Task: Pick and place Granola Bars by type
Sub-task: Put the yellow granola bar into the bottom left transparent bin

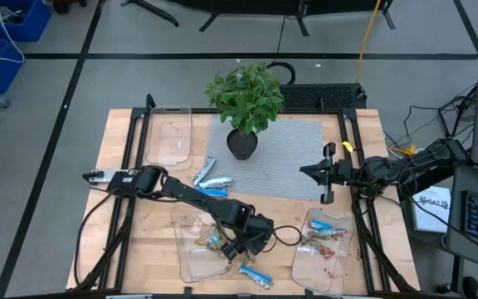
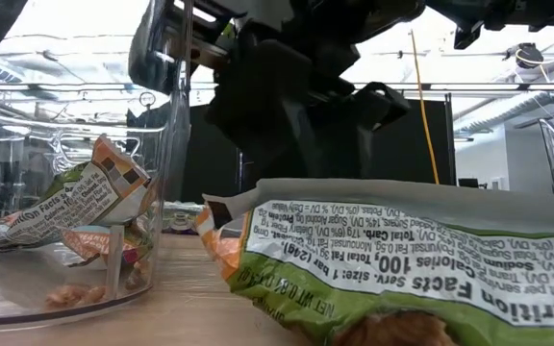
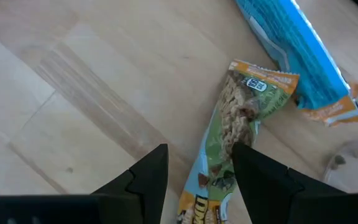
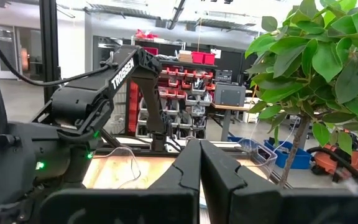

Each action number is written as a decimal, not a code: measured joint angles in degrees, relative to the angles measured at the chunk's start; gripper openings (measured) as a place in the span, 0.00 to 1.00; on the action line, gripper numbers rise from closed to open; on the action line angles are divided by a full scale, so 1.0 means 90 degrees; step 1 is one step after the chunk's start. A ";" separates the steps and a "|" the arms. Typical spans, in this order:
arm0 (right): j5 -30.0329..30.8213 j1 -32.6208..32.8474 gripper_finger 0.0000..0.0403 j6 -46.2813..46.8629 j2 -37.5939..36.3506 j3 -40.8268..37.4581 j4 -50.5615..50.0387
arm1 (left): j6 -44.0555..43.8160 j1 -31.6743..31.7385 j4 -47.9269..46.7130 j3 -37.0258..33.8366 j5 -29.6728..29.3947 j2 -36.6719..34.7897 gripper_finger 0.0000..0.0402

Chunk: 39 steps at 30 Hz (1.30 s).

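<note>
My left gripper (image 3: pixel 197 177) is open and low over the table near its near edge, between the two near trays (image 1: pixel 237 252). A green-orange granola bar (image 3: pixel 232 134) lies flat on the wood and runs between the fingers, close to one of them. A blue-white bar (image 3: pixel 297 50) lies just beyond it. More bars sit in the middle near tray (image 1: pixel 202 245) and the right near tray (image 1: pixel 322 241), and three blue or silver-blue ones (image 1: pixel 210 178) lie loose by the mat. My right gripper (image 4: pixel 199 168) is shut and waits above the table's right side (image 1: pixel 322 174). My left gripper comes at the green-orange bar from above, with the fingers across its length. One finger (image 3: pixel 257 174) overlaps the bar's edge (image 3: pixel 229 155). I cannot tell whether it touches. The bar lies flat on the table.
A potted plant (image 1: pixel 246 100) stands on a grey mat (image 1: pixel 289 154) at the far middle. A third clear tray (image 1: pixel 168 133) lies at the far left. In the low view a green wrapper (image 2: pixel 402 259) fills the foreground beside a tray wall (image 2: pixel 166 192).
</note>
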 joint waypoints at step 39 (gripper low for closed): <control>-0.0002 -0.0001 0.00 0.0068 -0.0002 0.0000 -0.0104 | 0.0984 -0.0135 0.0292 0.0000 -0.1561 -0.1030 0.01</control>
